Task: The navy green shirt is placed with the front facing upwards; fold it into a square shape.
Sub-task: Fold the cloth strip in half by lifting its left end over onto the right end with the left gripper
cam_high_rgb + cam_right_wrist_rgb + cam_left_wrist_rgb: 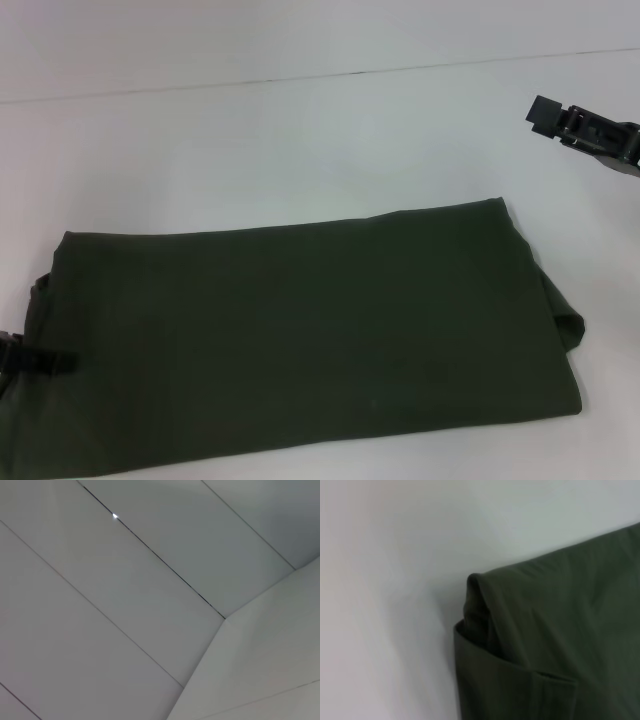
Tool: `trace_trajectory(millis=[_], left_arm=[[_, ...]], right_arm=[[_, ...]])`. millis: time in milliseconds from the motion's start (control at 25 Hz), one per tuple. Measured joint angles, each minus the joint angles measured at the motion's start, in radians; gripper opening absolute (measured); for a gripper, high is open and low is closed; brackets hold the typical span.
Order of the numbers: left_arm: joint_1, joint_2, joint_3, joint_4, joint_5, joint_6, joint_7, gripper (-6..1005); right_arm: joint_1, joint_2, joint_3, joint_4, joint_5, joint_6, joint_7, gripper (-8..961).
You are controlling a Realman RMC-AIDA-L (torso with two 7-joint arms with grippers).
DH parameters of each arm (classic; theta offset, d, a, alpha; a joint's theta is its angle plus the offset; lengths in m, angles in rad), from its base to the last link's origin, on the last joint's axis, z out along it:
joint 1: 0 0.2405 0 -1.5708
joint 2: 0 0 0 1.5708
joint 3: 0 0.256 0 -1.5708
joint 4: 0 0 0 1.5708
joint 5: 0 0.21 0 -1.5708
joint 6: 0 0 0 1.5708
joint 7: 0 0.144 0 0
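Shirt (300,350) folded into a long band running left-right, plain side up, on the white table (300,140). Left gripper (35,358) right at its left end, much nearer; right gripper (585,130) well off the far right corner. Right gripper empty; grip on the left: can't tell.

The light is soft and even, and it seems to come from above. In the head view the white desk (300,130) looks bright but not burnt out, with no hard glare. The navy green shirt (300,340) is very dark, so its folds are difficult to see; it gives only a thin, weak shadow at its right edge. The whole head view is slightly soft. In the left wrist view the cloth edge is blurred. The right wrist view shows pale panels with one small bright spot.
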Motion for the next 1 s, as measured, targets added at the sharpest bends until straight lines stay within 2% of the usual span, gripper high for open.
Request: trace_trajectory(millis=[680,1000], left_arm=[[0.000,-0.003,0.009,0.008,-0.001,-0.006,-0.007,772],[-0.003,-0.001,0.013,0.003,0.003,-0.014,-0.024,405]], right_arm=[[-0.002,0.000,0.001,-0.002,0.006,-0.003,0.003,882],[-0.006,-0.001,0.002,-0.005,0.012,-0.008,0.004,885]])
